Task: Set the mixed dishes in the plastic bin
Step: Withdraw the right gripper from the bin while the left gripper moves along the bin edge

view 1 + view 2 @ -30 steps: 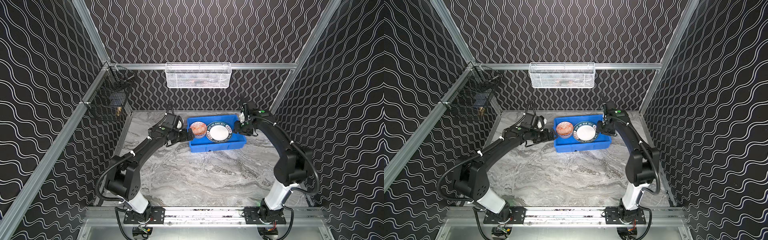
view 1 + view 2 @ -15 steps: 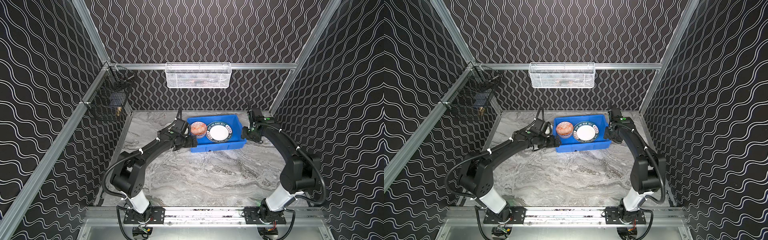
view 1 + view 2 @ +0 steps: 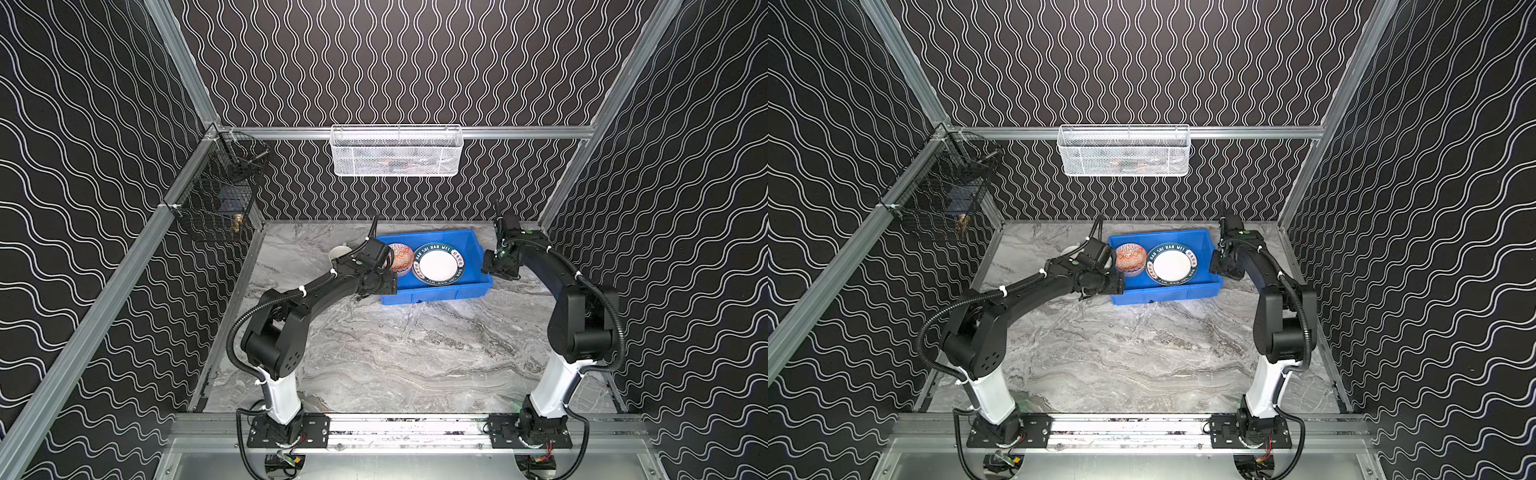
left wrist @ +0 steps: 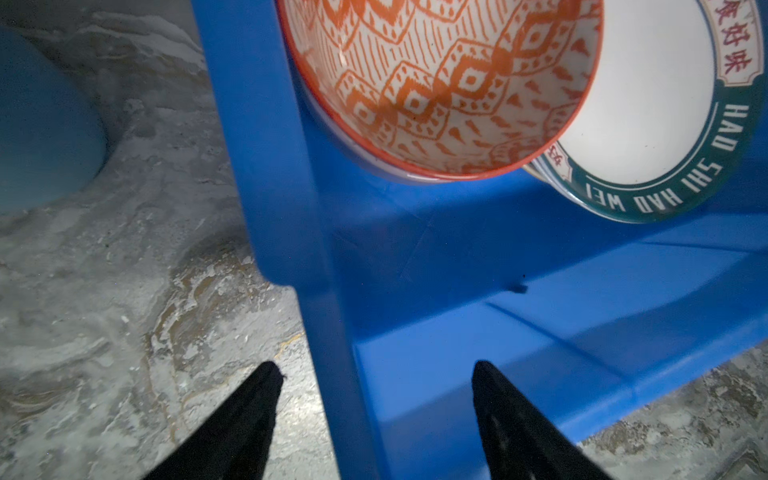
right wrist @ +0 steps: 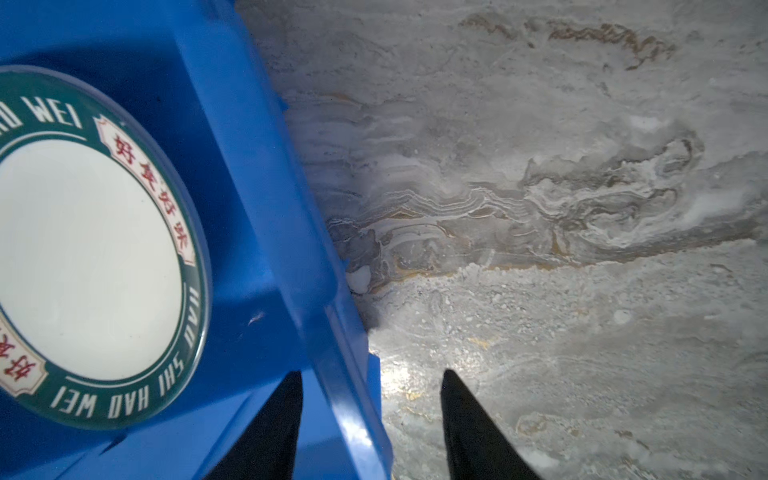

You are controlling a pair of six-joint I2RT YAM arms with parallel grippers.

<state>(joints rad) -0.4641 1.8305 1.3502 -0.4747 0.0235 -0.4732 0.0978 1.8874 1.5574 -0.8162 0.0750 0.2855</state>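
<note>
The blue plastic bin [image 3: 436, 293] [image 3: 1167, 293] stands at the back of the marble table. Inside it lie the orange-patterned bowl [image 3: 401, 257] [image 4: 436, 83] and the white plate with a lettered green rim [image 3: 439, 265] [image 5: 83, 249], the bowl's edge overlapping the plate. The pale blue mug [image 3: 340, 252] [image 4: 41, 124] stands on the table left of the bin, half hidden by my left arm. My left gripper [image 3: 386, 286] [image 4: 376, 370] is open astride the bin's left wall [image 4: 266, 166] near its front corner. My right gripper [image 3: 492, 270] [image 5: 372, 376] is open astride the right wall [image 5: 266, 187].
A white mesh basket [image 3: 397, 151] hangs on the back wall and a black wire basket [image 3: 216, 199] on the left rail. Patterned walls with aluminium posts close in three sides.
My left gripper came down at the bin's left front corner, its jaws narrowing. My right gripper moved right to the bin's right wall and came down over its rim.
</note>
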